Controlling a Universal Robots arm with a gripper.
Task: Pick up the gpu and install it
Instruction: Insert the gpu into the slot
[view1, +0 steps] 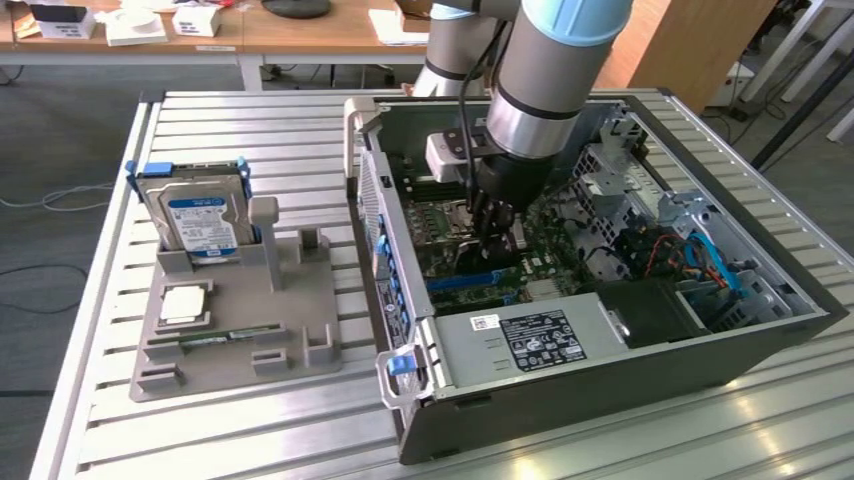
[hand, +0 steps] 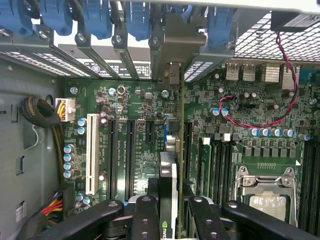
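The gripper (hand: 169, 220) pinches the gpu (hand: 168, 172) on edge between its fingers, inside the case (view1: 587, 380). The card stands upright on the motherboard (hand: 125, 105), among its slots; whether it is seated there cannot be told.

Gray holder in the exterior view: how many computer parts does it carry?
3: a hard drive standing at its far end, a CPU flat in the middle, a RAM stick lying nearer the camera.
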